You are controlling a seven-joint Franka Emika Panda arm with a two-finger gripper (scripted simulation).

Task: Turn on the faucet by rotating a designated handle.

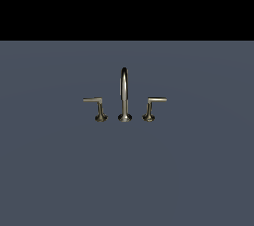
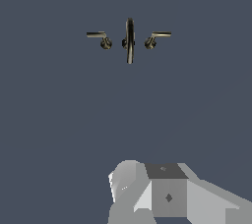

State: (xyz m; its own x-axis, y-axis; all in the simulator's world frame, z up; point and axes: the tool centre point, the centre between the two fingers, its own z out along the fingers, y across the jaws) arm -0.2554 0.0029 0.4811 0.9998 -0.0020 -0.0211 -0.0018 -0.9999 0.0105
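One gripper [image 2: 170, 196] is all I have, and only the wrist view shows any of it: a cluster of pale and dark grey blocks, cut off by the picture's edge. I cannot make out separate fingers in that mass, so I cannot tell whether it is spread or closed, and I see nothing in its hold. It does not appear in the exterior view at all, nor does any of my arm.

Well apart from that grey bulk, across a stretch of bare slate-blue surface [image 2: 59, 129], stands the faucet [image 2: 129, 40]. From my wrist the arched spout is seen nearly end-on, so it shrinks to a thin dark bar and its curve is lost. The exterior view gives it properly: a tall slim gooseneck [image 1: 124, 91] rising from a flared foot.

On the exterior view's left of the spout stands the designated handle [image 1: 99, 108], a short brushed-metal post on a flared base, its flat lever arm jutting toward the exterior view's left, roughly level. In the wrist view it [image 2: 101, 39] is small and its base blurs into a dark blob. The other handle [image 1: 150, 107] mirrors it on the exterior view's right, lever pointing right. All three pieces stand apart from one another in a row.

Above the surface, the exterior view is plain black [image 1: 127, 4].
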